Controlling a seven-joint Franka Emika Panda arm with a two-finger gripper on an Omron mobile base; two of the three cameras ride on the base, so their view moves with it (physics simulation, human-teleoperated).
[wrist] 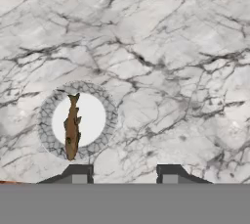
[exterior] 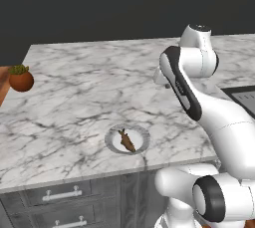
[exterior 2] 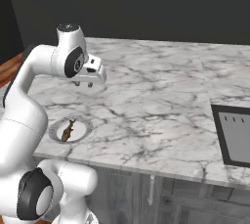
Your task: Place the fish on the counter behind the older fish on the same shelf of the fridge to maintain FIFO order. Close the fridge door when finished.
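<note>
Hand view shows the claw (wrist: 125,173) wide, empty, probably well above the tabletop (wrist: 171,47); reaching step: descend left onto the fish (wrist: 72,127).

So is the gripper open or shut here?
Open and empty: the gripper has its fingertips apart over bare counter, beside the fish on its plate.

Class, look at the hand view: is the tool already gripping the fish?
No: the fish lies on a round plate, apart from the open tool.
</note>
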